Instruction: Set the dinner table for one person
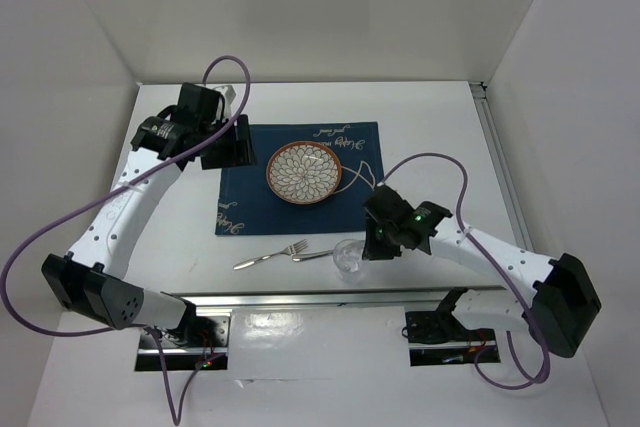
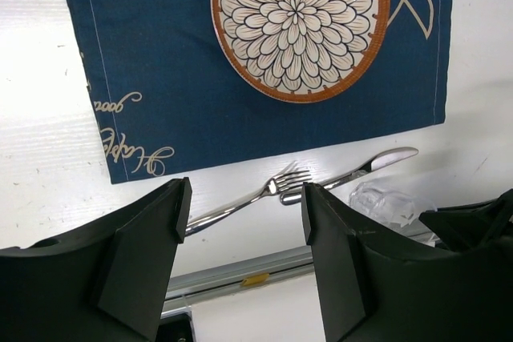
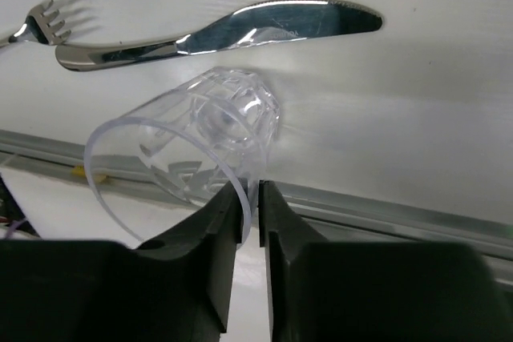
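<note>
The white tabletop (image 1: 440, 147) fills the scene, a metal rail along its near edge. At the left, the left gripper (image 2: 244, 199) hangs over the left end of a navy placemat (image 1: 250, 187), its fingers well apart and holding nothing. Cream cursive runs along the mat's left edge (image 2: 128, 150); one word looks like "good" (the rest is illegible). A flower-patterned plate (image 1: 305, 172) with an orange rim sits on the mat. On the bare tabletop nearer the arms lie a fork (image 1: 268, 258) and, just right of it, a knife (image 1: 318, 255). Beside the knife, the right gripper (image 3: 250, 198) pinches the rim of a clear glass (image 3: 192, 142).
</note>
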Controlling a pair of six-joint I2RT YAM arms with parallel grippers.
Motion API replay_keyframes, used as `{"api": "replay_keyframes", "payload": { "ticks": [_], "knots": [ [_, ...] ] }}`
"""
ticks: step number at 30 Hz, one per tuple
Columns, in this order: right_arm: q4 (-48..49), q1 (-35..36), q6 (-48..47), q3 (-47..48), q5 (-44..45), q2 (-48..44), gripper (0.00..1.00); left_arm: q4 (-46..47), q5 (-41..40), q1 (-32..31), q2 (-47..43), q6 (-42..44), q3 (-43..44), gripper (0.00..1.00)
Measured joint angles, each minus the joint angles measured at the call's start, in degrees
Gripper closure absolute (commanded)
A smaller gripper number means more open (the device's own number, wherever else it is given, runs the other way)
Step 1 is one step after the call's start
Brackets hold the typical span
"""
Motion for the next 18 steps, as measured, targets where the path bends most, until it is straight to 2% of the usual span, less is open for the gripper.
{"api": "replay_keyframes", "payload": {
  "ticks": [1, 2, 8, 10, 13, 18],
  "knots": [
    [-0.2, 0.2, -0.1, 0.3, 0.4, 0.2, 0.98, 0.0, 0.0, 0.0, 0.0, 0.0, 0.0, 0.25],
    [-1.2, 0.5, -0.1, 0.9, 1.3, 0.5, 1.0, 0.0, 0.0, 0.0, 0.0, 0.0, 0.0, 0.25],
    [-7.8, 0.8, -1.1, 10.5, 6.4, 1.4, 1.0, 0.5, 0.0, 0.5, -0.4, -0.1, -0.5, 0.25],
    [-9.1, -0.5, -2.5, 16.0, 7.9, 2.2, 1.0, 0.5, -0.2, 0.8, -0.7, -0.3, -0.9, 0.17],
    [-8.5, -6.6, -5.8, 25.3, 8.9, 6.2, 1.0, 1.1, -0.4, 1.0, -1.5, -0.7, -2.1, 0.15],
    [-3.3, -20.0, -10.7, 39.7, 8.3, 22.1, 1.0, 2.1, -0.5, 1.0, -4.6, -2.1, -7.8, 0.16]
  ]
}}
